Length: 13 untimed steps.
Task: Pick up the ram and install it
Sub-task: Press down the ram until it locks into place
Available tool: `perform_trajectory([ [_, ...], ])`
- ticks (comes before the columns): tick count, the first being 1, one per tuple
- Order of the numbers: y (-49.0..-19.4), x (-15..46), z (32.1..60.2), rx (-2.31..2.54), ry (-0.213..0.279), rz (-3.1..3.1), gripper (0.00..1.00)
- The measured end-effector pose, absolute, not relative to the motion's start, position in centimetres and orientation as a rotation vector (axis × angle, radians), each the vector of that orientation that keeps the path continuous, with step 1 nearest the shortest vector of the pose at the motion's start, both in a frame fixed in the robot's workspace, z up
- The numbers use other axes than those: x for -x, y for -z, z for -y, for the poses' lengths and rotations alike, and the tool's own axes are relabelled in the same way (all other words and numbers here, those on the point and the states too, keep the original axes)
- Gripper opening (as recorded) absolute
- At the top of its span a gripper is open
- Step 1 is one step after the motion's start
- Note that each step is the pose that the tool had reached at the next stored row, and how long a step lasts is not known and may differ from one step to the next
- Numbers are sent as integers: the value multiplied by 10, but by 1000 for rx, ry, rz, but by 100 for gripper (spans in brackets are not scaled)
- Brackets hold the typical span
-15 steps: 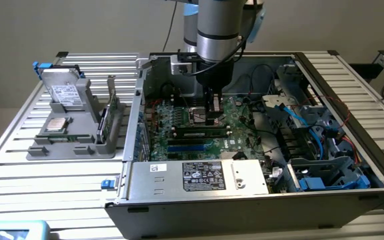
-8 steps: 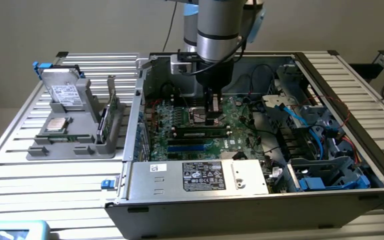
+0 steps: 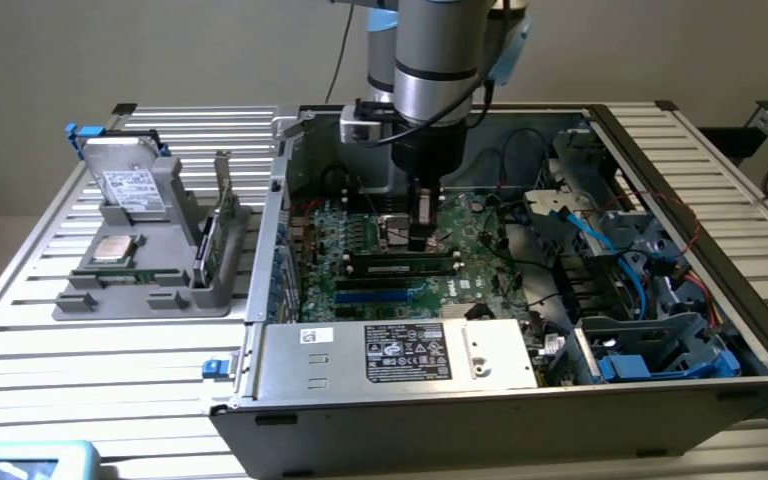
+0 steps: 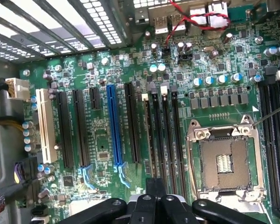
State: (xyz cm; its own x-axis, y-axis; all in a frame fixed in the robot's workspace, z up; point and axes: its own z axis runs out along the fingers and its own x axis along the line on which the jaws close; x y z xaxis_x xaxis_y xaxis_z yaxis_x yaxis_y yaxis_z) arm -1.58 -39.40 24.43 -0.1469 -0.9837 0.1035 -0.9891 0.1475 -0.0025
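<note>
Just below the end effector (image 3: pixel 420 243), whose fingers are pressed together, the ram (image 3: pixel 402 267) is seen seated in a motherboard (image 3: pixel 471 225) slot.

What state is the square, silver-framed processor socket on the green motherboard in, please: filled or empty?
Empty: the square, silver-framed processor socket shows its bare contact field in the wrist view, with no chip seated inside the frame.
</note>
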Motion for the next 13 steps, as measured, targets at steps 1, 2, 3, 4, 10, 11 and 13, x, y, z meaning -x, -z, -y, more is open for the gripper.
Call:
perform_trajectory([
  [1,-244,16,394,-1981,-106,2335,11],
  [2,-244,16,394,-1963,-105,2350,11],
  [3,-244,16,394,-1945,-104,2365,11],
  [4,-244,16,394,-1925,-103,2380,11],
  [10,-244,16,394,-1812,-97,2464,11],
  [11,-244,16,394,-1794,-96,2476,11],
  [13,-244,16,394,-1757,-94,2502,11],
])
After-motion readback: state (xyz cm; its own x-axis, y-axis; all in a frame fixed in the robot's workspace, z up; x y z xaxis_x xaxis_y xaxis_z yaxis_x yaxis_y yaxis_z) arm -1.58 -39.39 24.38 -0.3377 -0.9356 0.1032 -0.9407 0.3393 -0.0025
